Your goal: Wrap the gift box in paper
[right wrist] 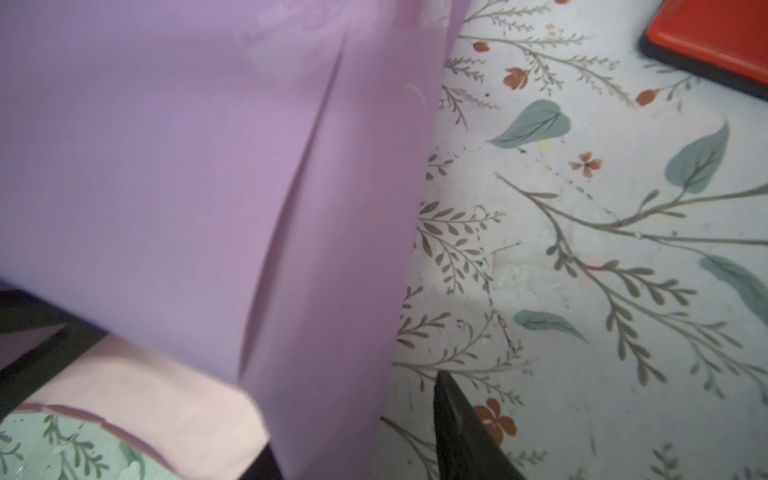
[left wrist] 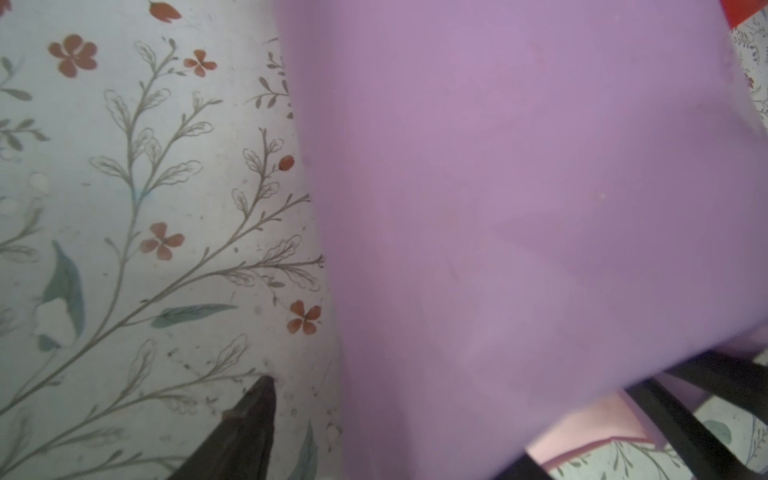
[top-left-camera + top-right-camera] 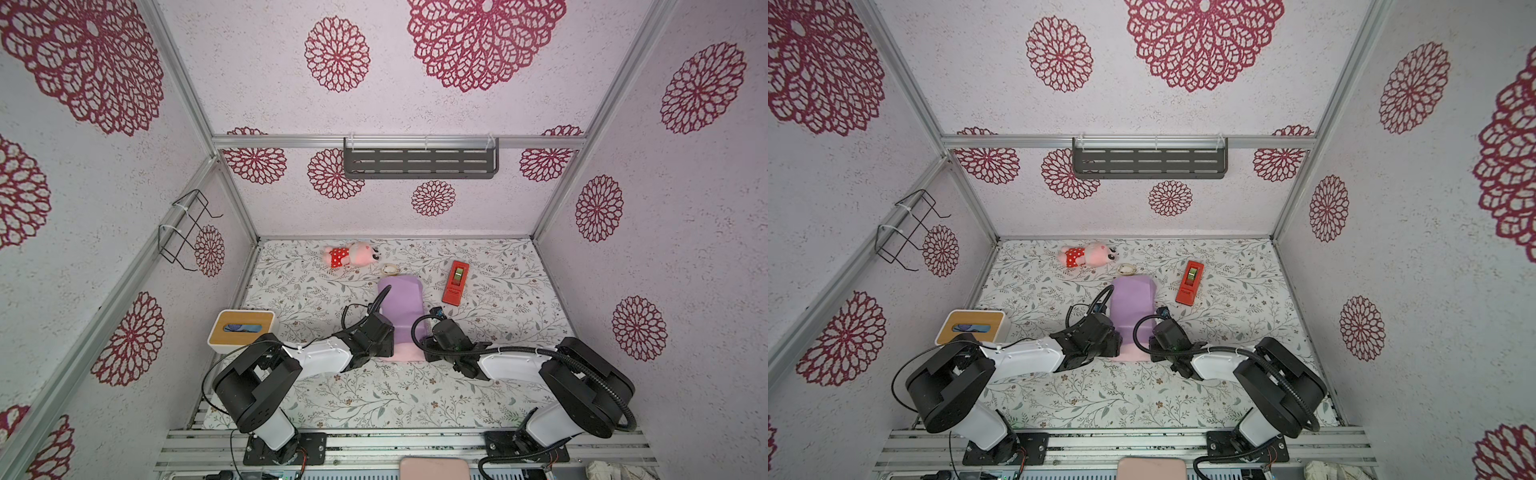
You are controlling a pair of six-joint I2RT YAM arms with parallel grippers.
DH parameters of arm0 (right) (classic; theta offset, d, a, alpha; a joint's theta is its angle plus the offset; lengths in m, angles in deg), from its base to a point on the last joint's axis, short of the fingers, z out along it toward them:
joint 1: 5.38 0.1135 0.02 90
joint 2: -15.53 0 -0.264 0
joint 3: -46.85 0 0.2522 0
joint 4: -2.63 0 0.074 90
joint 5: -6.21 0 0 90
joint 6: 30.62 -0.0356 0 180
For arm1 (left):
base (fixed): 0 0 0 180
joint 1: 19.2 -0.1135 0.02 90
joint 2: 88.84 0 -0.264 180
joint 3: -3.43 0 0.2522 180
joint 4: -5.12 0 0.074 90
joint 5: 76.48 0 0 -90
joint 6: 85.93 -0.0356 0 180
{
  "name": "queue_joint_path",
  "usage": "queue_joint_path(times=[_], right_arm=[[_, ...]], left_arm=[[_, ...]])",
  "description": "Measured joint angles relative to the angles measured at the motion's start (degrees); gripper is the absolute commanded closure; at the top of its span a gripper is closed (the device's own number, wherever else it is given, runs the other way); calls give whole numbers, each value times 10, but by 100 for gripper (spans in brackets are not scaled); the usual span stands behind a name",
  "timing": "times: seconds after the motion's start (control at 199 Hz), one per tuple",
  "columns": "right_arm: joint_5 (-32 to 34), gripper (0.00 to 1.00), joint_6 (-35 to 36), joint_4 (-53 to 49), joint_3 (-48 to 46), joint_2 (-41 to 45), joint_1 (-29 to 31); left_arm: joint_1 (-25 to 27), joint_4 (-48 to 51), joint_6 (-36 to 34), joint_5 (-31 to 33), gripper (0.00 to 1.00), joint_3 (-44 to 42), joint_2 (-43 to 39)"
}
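The paper (image 3: 401, 303) (image 3: 1133, 299) is draped lilac side up over a boxy hump at the table's middle. Its near end lies flat and shows pale pink (image 3: 407, 353). The gift box is hidden under the paper. My left gripper (image 3: 392, 347) is at the sheet's near left edge and my right gripper (image 3: 422, 341) at its near right edge. In the left wrist view the paper (image 2: 519, 187) hangs between my left gripper's (image 2: 386, 436) parted fingers. The right wrist view shows the same: paper (image 1: 166, 166) between my right gripper's (image 1: 357, 428) spread fingers, one finger (image 1: 457, 424) on bare cloth.
A red tape dispenser (image 3: 456, 282) lies right of the paper. A plush toy (image 3: 353, 254) and a small ring (image 3: 390, 269) lie behind it. A white tissue box with a wooden top (image 3: 241, 330) stands at the left. A pink pad (image 3: 434, 467) rests on the front rail.
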Motion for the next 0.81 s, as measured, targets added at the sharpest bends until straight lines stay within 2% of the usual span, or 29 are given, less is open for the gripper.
queue_joint_path(times=[0.091,0.624,0.805], right_arm=[[0,58,-4,0,0,0,0],[3,72,-58,0,12,-21,2],[8,76,-81,-1,19,-27,4]], left_arm=[[0,-1,4,1,40,-8,0],[10,-7,33,-2,74,-12,10],[15,-8,43,-3,83,-7,17]])
